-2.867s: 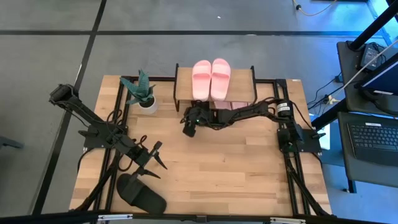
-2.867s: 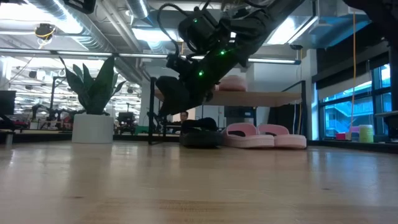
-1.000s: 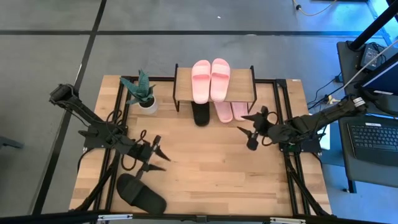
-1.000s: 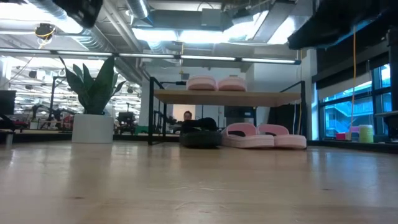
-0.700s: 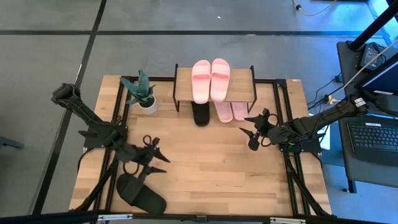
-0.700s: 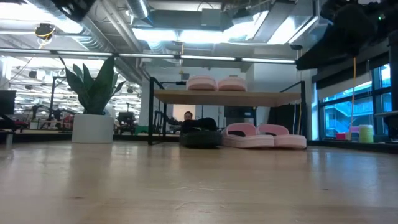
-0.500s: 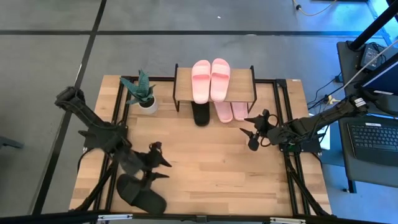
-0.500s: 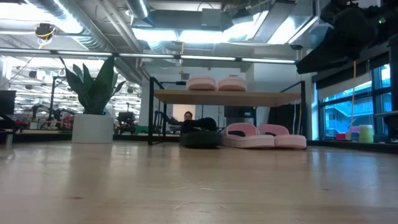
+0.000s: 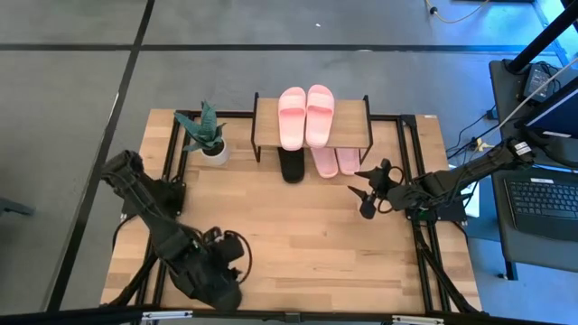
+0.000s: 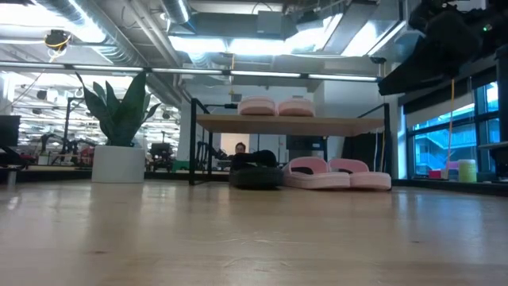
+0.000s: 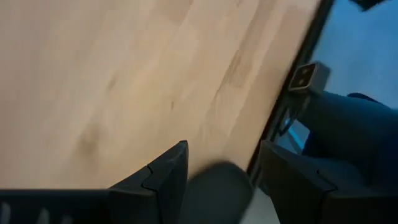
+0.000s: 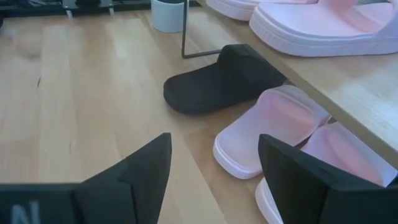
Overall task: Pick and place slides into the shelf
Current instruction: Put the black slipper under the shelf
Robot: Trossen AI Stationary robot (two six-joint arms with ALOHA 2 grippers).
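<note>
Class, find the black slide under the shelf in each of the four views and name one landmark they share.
High view: black slide, left of the lower pink pair.
Low view, under the shelf.
Left wrist view: not in it.
Right wrist view, centre.
Shared landmark: the white plant pot.

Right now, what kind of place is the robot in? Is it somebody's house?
Probably not a house; it looks like a robot lab or workshop. The low view shows bare ceiling pipes and big windows, and beside the wooden table stands a laptop.
</note>
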